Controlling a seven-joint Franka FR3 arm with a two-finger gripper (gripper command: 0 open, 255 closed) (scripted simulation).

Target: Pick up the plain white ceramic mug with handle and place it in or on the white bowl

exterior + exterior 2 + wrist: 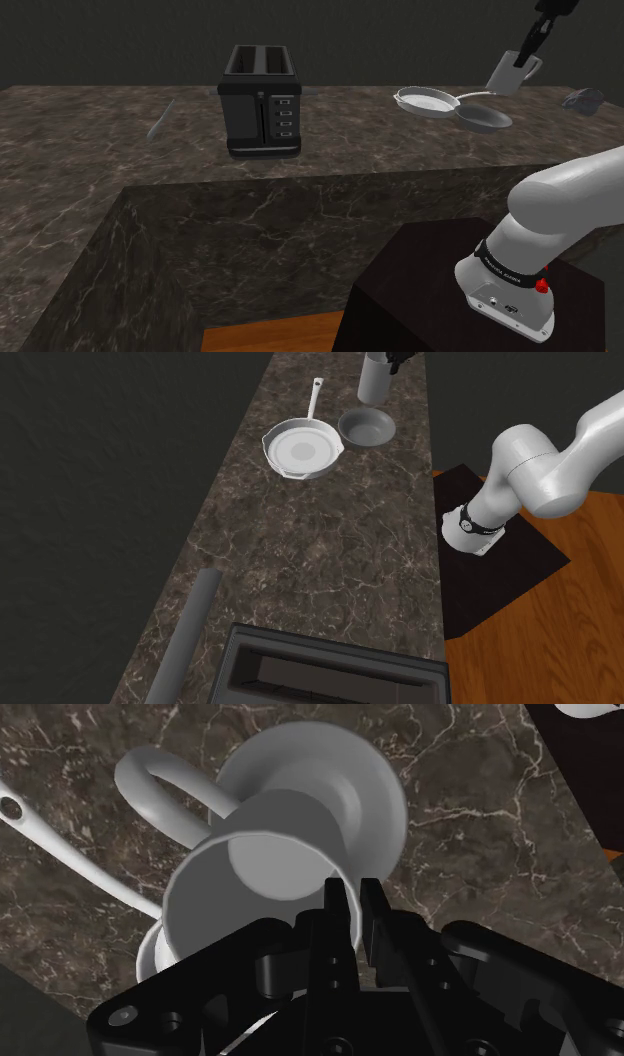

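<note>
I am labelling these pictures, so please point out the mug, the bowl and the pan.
mug [509,74], shoulder view, on its side wall.
bowl [367,426], second exterior view, on its inner bottom.
pan [303,450], second exterior view, on its flat inside.

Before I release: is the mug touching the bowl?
Apart. The shoulder view shows the mug held up by the gripper, a clear gap above the bowl.

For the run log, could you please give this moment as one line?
claw: shut on mug rim | mug: raised off counter, roughly over bowl | bowl: beside pan | placing: not yet done
</note>
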